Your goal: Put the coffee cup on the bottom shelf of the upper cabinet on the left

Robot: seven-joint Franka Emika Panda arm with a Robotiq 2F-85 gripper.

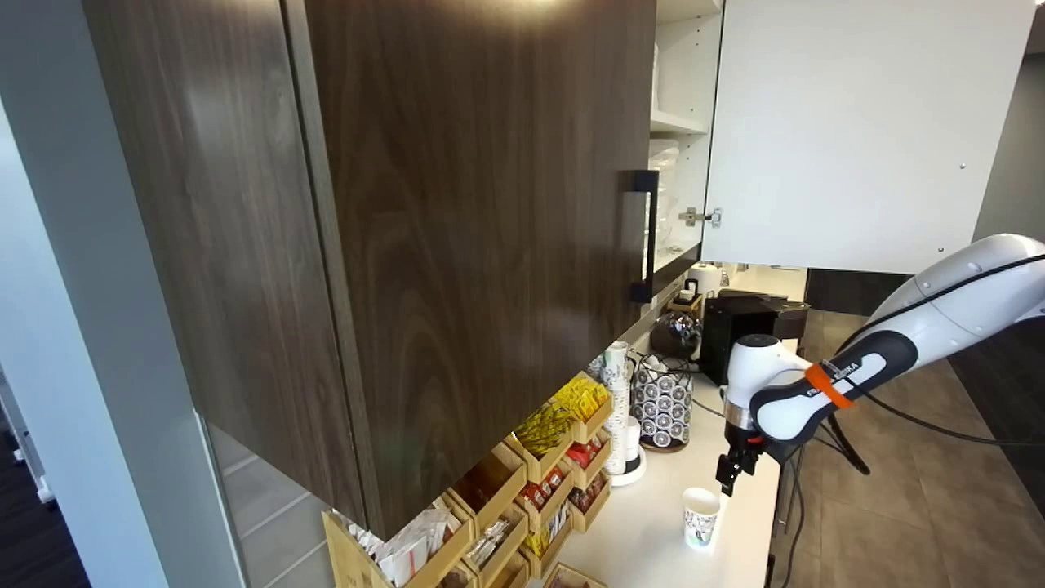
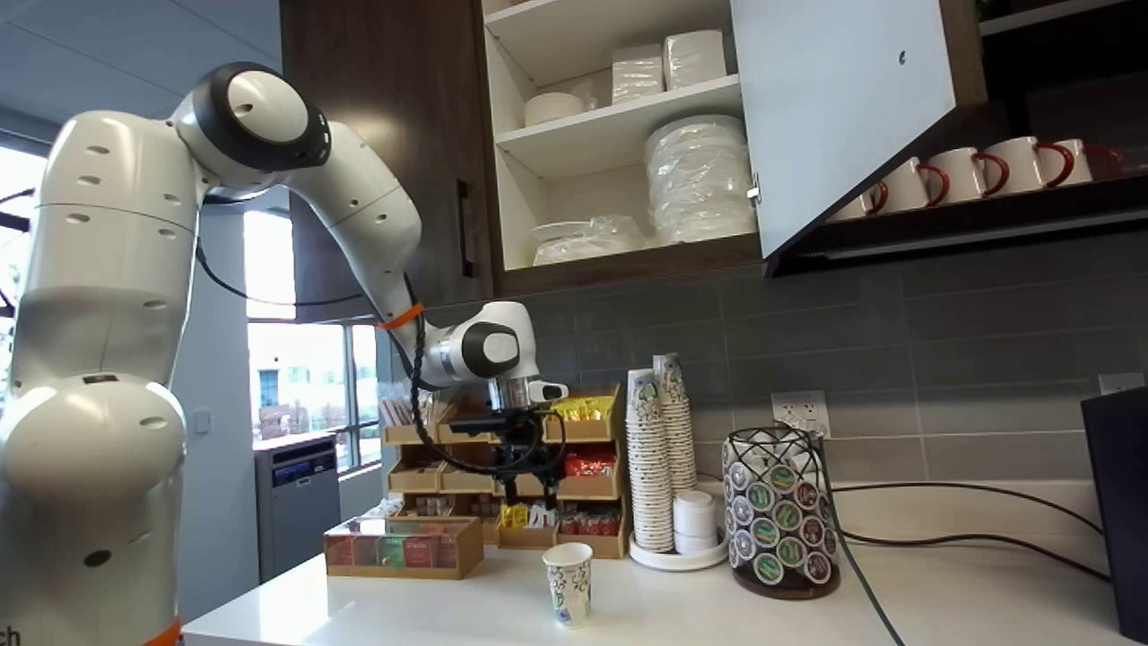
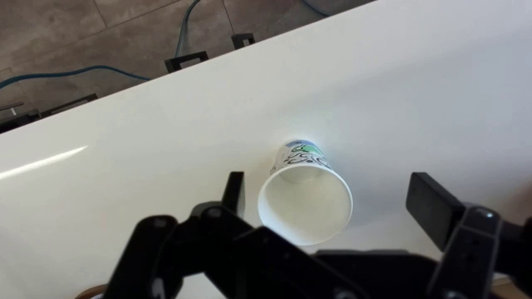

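Fingers (image 3: 434, 211) of the hand (image 2: 531, 499) stood wide apart, and nothing was held between them. In the wrist view, the coffee cup (image 3: 305, 207) appeared in the gap between the two fingers, closer to the finger on the left of that view, and neither of them touched it. Its round mouth was directed upwards, so its pale inside could be seen. In both exterior views the cup stood upright on the white worktop (image 2: 700, 619), near to the hand but apart from it. In an exterior view the fingertips were located higher than the rim of the cup and somewhat to its left, as seen there. The side of the cup carried dark curls, with some green and blue.

Higher up, one door (image 2: 834, 99) of the upper cabinet (image 2: 583, 193) was swung open, and white dishes (image 2: 704, 184), several in clear wrapping, filled a part of the pale interior. Farther back on the worktop, stacks of paper cups (image 2: 650, 458) stood on a round tray (image 2: 679, 563), beside capsules (image 2: 787, 519) in a black rack (image 2: 794, 589).
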